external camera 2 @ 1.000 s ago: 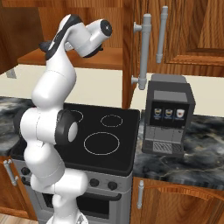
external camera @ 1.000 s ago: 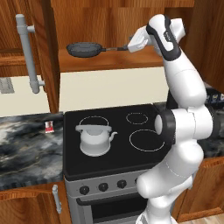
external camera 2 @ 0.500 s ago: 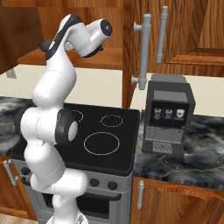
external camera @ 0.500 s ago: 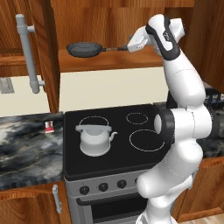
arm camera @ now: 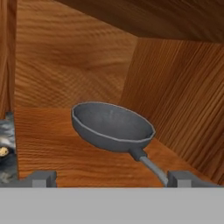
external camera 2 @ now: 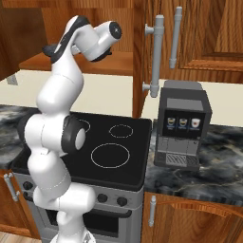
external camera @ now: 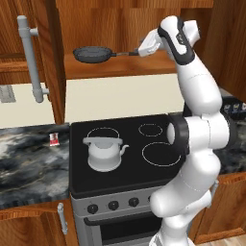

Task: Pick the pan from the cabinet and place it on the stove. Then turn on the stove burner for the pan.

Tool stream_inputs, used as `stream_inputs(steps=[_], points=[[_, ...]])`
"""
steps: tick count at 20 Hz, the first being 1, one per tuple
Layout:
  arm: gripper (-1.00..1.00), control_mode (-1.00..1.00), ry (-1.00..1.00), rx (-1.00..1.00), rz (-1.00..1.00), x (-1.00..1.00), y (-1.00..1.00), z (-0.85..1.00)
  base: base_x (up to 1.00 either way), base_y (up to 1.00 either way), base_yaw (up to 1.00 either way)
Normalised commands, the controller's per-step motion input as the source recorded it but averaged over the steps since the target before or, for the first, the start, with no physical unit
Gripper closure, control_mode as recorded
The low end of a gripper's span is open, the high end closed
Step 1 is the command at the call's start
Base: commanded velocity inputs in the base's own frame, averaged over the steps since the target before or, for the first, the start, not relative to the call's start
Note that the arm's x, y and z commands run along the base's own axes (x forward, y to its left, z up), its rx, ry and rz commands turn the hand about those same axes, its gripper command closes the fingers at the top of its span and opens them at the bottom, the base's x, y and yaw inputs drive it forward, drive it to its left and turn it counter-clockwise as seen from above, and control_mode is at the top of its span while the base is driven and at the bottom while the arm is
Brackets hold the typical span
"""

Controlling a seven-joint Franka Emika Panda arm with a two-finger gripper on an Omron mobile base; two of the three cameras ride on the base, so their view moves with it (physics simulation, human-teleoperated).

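Pan, small, round and dark grey (external camera: 93, 54), sits on the open red-brown wooden cabinet's shelf (external camera: 158, 67) with its thin straight handle (arm camera: 153, 168) pointing at the two-finger gripper (arm camera: 111, 178). Fully open and empty, the gripper should probably shift sideways until the handle lies between the jaws, then close squarely.

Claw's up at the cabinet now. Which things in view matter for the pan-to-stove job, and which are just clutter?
Job:
- pan on the cabinet shelf
- claw, open, at the pan's handle
- stove and its knobs

Clutter:
- white kettle on the front left ring
- coffee machine
- small red-and-white item on the counter
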Motion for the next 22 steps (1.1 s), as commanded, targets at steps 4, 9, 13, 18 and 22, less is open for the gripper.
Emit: stream_inputs(steps=[4,9,13,18,22], points=[[-1.0,-1.0,0.0,0.0,0.03,0.04,0.0,-0.04,0.0,0.0,0.0],[-1.0,-1.0,0.0,0.0,0.07,0.0,0.0,-0.16,0.0,0.0,0.0],[-1.0,-1.0,0.03,-0.05,0.09,0.04,0.07,-0.18,0.0,0.0,0.0],[-1.0,-1.0,0.0,-0.05,0.05,0.03,0.23,-0.08,0.0,0.0,0.0],[-1.0,-1.0,-0.01,-0.07,0.0,0.0,0.24,0.0,0.0,0.0,0.0]])
